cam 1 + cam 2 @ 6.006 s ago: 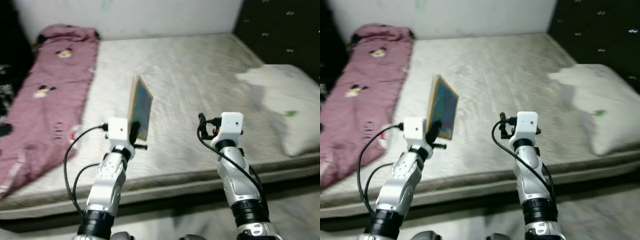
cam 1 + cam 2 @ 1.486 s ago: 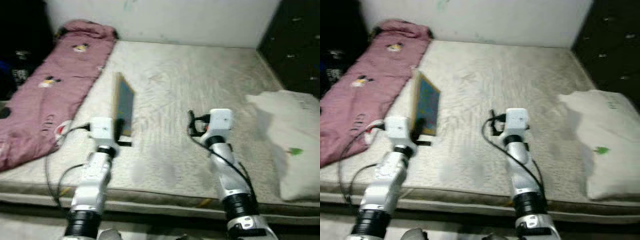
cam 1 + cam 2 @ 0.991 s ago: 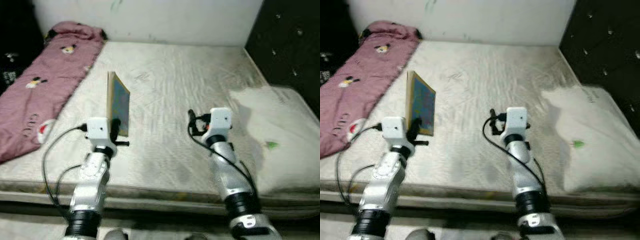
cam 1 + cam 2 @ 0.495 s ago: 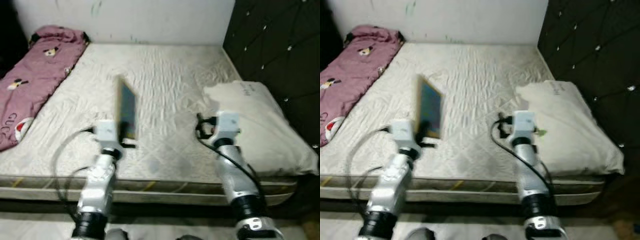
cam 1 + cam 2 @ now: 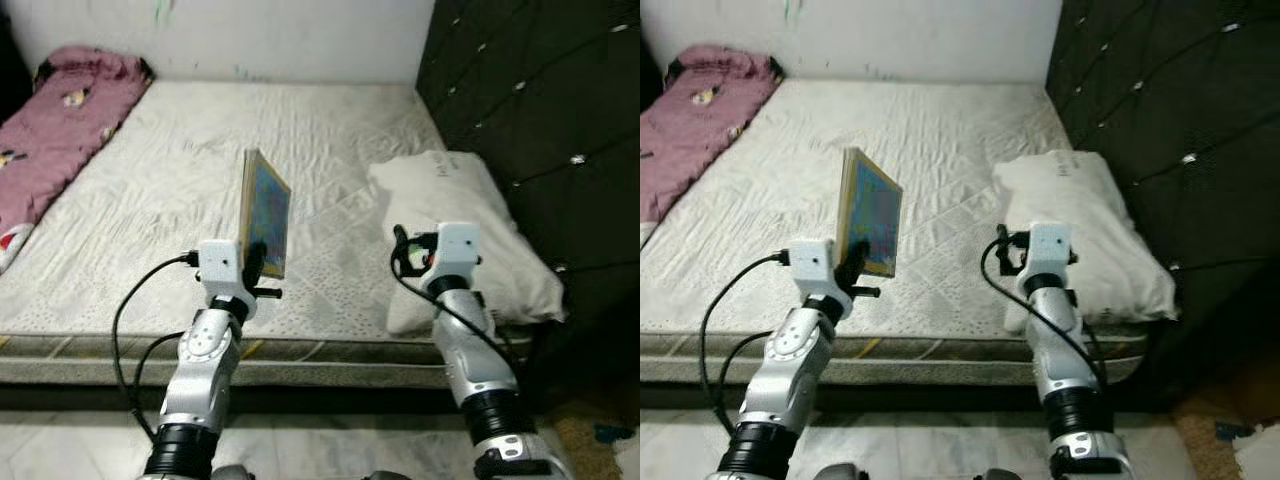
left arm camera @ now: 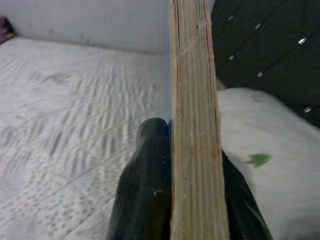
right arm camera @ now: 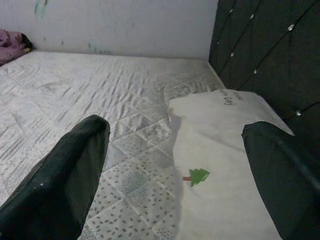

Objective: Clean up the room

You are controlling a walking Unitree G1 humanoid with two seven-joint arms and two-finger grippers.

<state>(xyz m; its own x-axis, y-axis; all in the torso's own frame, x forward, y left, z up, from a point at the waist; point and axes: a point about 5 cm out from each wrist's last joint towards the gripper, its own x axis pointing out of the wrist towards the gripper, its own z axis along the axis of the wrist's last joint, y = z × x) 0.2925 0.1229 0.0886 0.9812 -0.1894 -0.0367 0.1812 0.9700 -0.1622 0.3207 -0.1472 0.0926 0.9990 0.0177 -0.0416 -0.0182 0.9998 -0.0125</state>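
We have turned toward the bed's [image 5: 330, 130] headboard end; our left hand [image 5: 255, 262] still clamps the upright book [image 5: 265, 212], right hand [image 7: 175, 165] spread empty above the pillow [image 5: 460, 215].

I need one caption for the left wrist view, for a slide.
Left end effector clamps an upright book over the mattress, pillow beyond.

Quilted matt cloth mattress [image 5: 330, 150], glossy-covered book [image 5: 266, 212] (raw paper edges), tufted dark headboard [image 5: 530, 90], smooth black fingers [image 6: 145, 195].
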